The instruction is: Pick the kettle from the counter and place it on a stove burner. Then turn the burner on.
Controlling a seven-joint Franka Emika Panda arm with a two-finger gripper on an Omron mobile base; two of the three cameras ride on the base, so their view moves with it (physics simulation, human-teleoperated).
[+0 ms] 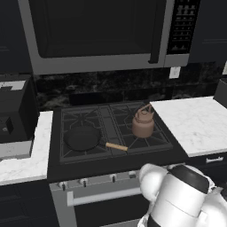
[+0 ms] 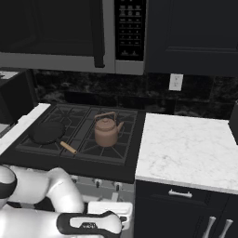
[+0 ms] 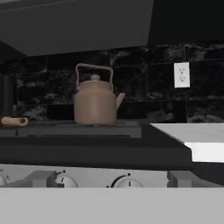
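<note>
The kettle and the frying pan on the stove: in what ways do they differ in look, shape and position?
The kettle is copper-brown, while the frying pan is black. The kettle is squat and rounded with an arched top handle; the frying pan is flat and low with a straight wooden handle pointing toward the stove's front. The kettle stands on a right-hand burner nearer the marble counter; the frying pan lies on a left one. Both rest on the cooktop grates.

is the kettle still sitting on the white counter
No, the kettle stands on a stove burner grate, left of the counter.
</note>
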